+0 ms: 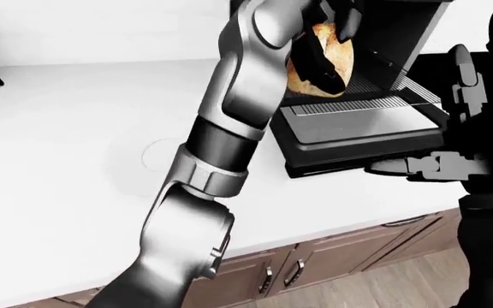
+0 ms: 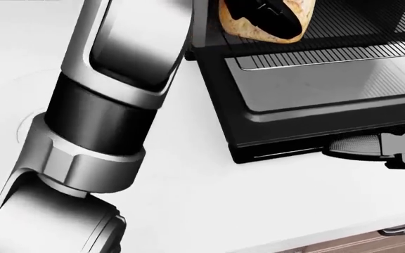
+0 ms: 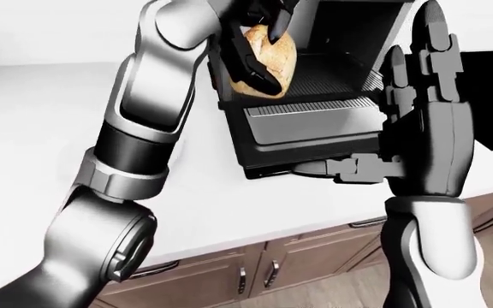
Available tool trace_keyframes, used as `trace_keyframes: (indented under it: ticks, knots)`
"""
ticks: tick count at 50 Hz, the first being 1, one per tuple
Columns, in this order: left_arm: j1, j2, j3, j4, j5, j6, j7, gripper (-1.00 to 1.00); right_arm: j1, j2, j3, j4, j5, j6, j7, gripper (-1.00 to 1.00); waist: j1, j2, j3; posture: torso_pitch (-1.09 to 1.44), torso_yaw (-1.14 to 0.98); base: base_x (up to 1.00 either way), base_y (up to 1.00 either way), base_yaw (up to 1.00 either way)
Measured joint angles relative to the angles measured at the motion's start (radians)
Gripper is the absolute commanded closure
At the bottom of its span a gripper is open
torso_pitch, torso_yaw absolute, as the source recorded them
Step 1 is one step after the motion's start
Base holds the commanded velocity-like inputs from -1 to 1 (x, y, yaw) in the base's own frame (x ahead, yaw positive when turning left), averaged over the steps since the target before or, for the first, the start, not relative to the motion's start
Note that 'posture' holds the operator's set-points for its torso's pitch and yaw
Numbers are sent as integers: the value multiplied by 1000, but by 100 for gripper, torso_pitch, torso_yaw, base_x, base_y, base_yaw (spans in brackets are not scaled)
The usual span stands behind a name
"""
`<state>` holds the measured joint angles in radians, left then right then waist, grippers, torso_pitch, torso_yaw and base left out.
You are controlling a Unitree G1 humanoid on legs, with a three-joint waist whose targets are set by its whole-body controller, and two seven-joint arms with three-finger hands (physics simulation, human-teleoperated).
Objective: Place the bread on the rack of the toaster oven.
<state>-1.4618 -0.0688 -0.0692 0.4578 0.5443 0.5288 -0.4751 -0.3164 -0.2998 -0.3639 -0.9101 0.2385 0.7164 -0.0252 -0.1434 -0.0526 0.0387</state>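
Gripping the golden-brown crusty bread roll [image 1: 322, 61], the robot's left hand [image 1: 328, 38] has its black fingers [image 3: 250, 67] wrapped round the loaf, one dark finger running down across its face in both eye views. This hand and its load hang at the open mouth of the black toaster oven [image 1: 375, 38], just above the near edge of the ribbed metal rack [image 2: 371, 26] inside. Whether the roll touches the rack is unclear; in the head view its lower edge overlaps the front bars, yet the eye views show it raised in the opening.

Below the mouth, the oven's glass-panelled door [image 2: 308, 92] lies folded down flat toward the near side, resting over the white countertop [image 1: 75, 115]. A silver and black left forearm [image 2: 111, 95] slants up across the left half of the head view, covering much of a faint round white plate [image 1: 157, 154] that sits on the counter left of the oven.

Over on the right, the robot's right hand [image 3: 426, 109] stands upright beside the lowered door, its grey fingers spread apart and holding nothing. One finger [image 2: 361, 145] reaches sideways under the door's near edge, close to it. Brown wooden cabinet doors [image 1: 281, 269] with small metal handles show beneath the counter's near rim.
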Motion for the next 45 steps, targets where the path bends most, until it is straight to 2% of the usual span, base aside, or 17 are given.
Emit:
trace_keyframes:
  ticks: [7, 18, 30, 45]
  knots:
    - [-14, -17, 0, 88, -21, -47, 40, 100, 13, 15, 10, 8, -14, -22, 7, -100, -46, -3, -6, 0, -26, 0, 0, 0]
    - [-102, -40, 8, 289, -69, -161, 135, 100, 22, 18, -5, 8, -14, -31, 15, -100, -99, -15, -18, 0, -26, 0, 0, 0]
    - [-145, -33, 5, 451, -44, -263, 239, 100, 40, 22, -12, 4, -7, -39, 16, -100, -128, -20, -26, 0, -26, 0, 0, 0]
    - [-136, -14, 16, 506, -11, -282, 271, 100, 56, 35, -3, 10, -21, -58, 20, -100, -144, -19, -34, 0, -26, 0, 0, 0]
